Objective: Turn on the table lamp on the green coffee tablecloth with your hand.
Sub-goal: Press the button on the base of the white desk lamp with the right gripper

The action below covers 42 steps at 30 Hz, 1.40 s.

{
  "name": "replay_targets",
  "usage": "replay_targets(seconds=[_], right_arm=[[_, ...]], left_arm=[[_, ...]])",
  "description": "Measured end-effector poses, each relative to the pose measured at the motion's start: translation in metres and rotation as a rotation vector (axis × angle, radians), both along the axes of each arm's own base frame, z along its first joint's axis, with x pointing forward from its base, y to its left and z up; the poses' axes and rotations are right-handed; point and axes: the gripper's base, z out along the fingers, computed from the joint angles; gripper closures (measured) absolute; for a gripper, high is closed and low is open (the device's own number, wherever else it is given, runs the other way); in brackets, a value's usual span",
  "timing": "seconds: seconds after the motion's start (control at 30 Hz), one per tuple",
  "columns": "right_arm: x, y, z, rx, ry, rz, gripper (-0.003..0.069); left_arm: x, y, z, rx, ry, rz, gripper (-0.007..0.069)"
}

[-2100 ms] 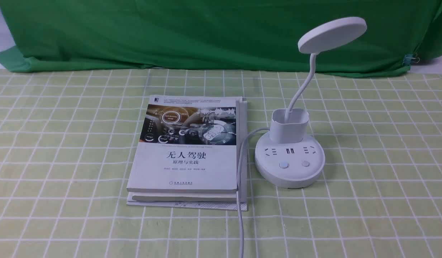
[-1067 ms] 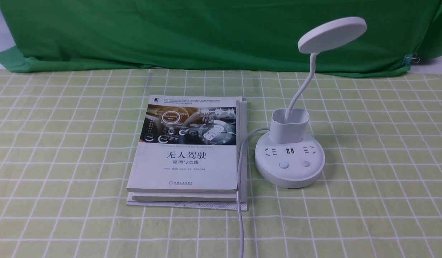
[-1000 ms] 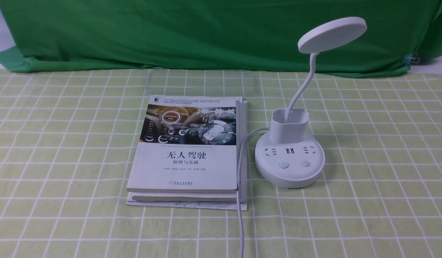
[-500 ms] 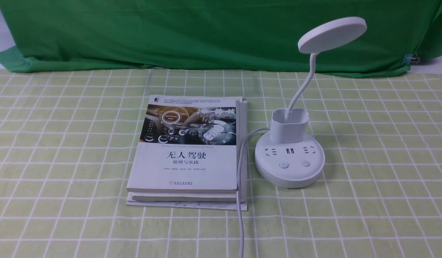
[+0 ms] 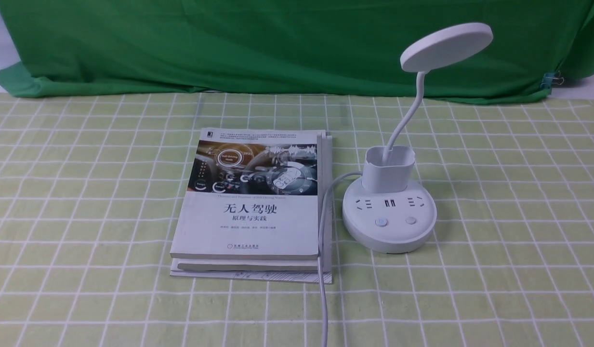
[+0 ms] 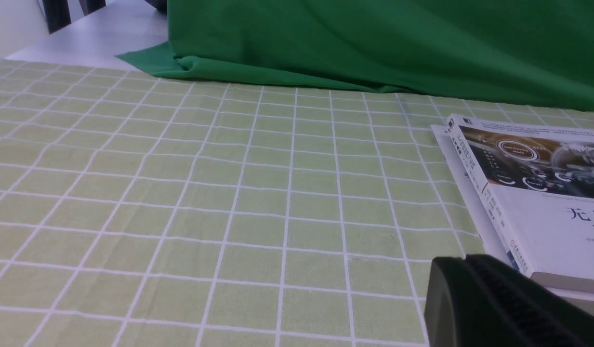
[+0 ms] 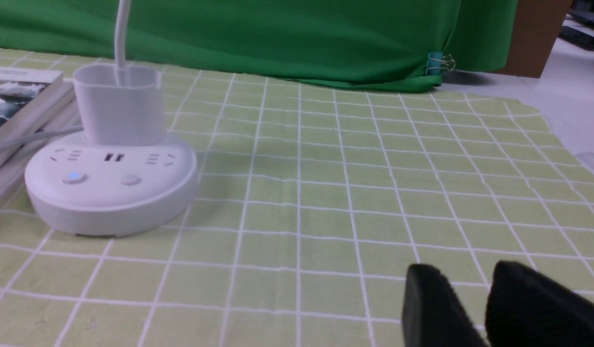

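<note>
The white table lamp (image 5: 388, 226) stands on the green coffee tablecloth (image 5: 508, 202), right of centre, with its disc head (image 5: 446, 46) up on a bent neck. The head looks unlit. Of the two buttons on its base, the left button (image 5: 382, 222) glows faint blue and the right button (image 5: 411, 220) is plain. In the right wrist view the lamp (image 7: 109, 193) sits well ahead of my right gripper (image 7: 465, 272), the hand, which is open and empty above the cloth. My left gripper (image 6: 465, 260) is shut with nothing in it, next to the book's corner. Neither arm shows in the front view.
A stack of books (image 5: 251, 202) lies just left of the lamp, and the lamp's white cable (image 5: 322, 270) runs along its right edge toward me. A dark green backdrop cloth (image 5: 277, 43) hangs at the back, held by a clip (image 5: 549, 79).
The left button on the lamp's base still shows the faint blue glow that it had in the earliest frame. Nothing has moved.
</note>
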Motion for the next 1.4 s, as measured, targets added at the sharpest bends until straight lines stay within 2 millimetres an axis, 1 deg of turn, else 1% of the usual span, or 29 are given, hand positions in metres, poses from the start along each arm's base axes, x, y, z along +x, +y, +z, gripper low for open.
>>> replay_targets(seconds=[0.43,0.5,0.53,0.57,0.67,0.77,0.87,0.97,1.0,1.03,1.07,1.1,1.13,1.17,1.2,1.23,1.27,1.3,1.33,1.4], right_arm=[[0.0,0.0,0.001,0.0,-0.01,-0.001,0.042],[0.001,0.0,0.006,0.074,-0.07,-0.013,0.042],[0.001,0.0,0.006,0.087,-0.07,-0.014,0.042],[0.001,0.0,0.011,0.22,-0.122,-0.029,0.042],[0.001,-0.001,0.019,0.433,-0.2,-0.046,0.042],[0.001,-0.002,0.025,0.56,-0.264,-0.048,0.042],[0.001,-0.003,0.028,0.605,-0.306,-0.045,0.042],[0.0,-0.003,0.029,0.624,-0.308,-0.045,0.0434],[0.001,-0.002,0.028,0.622,-0.27,-0.045,0.0474],[0.003,-0.001,0.033,0.605,-0.224,-0.044,0.0524],[0.004,-0.001,0.033,0.593,-0.196,-0.044,0.0543],[0.007,0.002,0.049,0.534,-0.112,-0.023,0.0599],[0.01,0.004,0.056,0.495,-0.046,-0.007,0.0614],[0.012,0.005,0.062,0.476,-0.032,-0.001,0.0616],[0.021,0.01,0.078,0.394,0.092,0.037,0.0625],[0.021,0.01,0.079,0.383,0.122,0.042,0.0626],[0.036,0.016,0.094,0.296,0.26,0.088,0.0627],[0.041,0.019,0.097,0.268,0.326,0.106,0.0627],[0.053,0.022,0.102,0.222,0.412,0.13,0.0627],[0.073,0.028,0.104,0.165,0.542,0.16,0.0627]], left_arm=[[0.0,0.0,0.0,0.0,0.0,0.0,0.0622],[0.0,0.0,0.0,0.0,0.0,0.0,0.0622],[0.0,0.0,0.0,0.0,0.0,0.0,0.0622],[0.0,0.0,0.0,0.0,0.0,0.0,0.0622],[0.0,0.0,0.0,0.0,0.0,0.0,0.0622],[0.0,0.0,0.0,0.0,0.0,0.0,0.0622],[0.0,0.0,0.0,0.0,0.0,0.0,0.0622],[0.0,0.0,0.0,0.0,0.0,0.0,0.0622],[0.0,0.0,0.0,0.0,0.0,0.0,0.0622],[0.0,0.0,0.0,0.0,0.0,0.0,0.0622],[0.0,0.0,0.0,0.0,0.0,0.0,0.0622],[0.0,0.0,0.0,0.0,0.0,0.0,0.0622],[0.0,0.0,0.0,0.0,0.0,0.0,0.0622],[0.0,0.0,0.0,0.0,0.0,0.0,0.0622],[0.0,0.0,0.0,0.0,0.0,0.0,0.0622],[0.0,0.0,0.0,0.0,0.0,0.0,0.0622],[0.0,0.0,0.0,0.0,0.0,0.0,0.0622],[0.0,0.0,0.0,0.0,0.0,0.0,0.0622],[0.0,0.0,0.0,0.0,0.0,0.0,0.0622],[0.0,0.0,0.0,0.0,0.0,0.0,0.0622]])
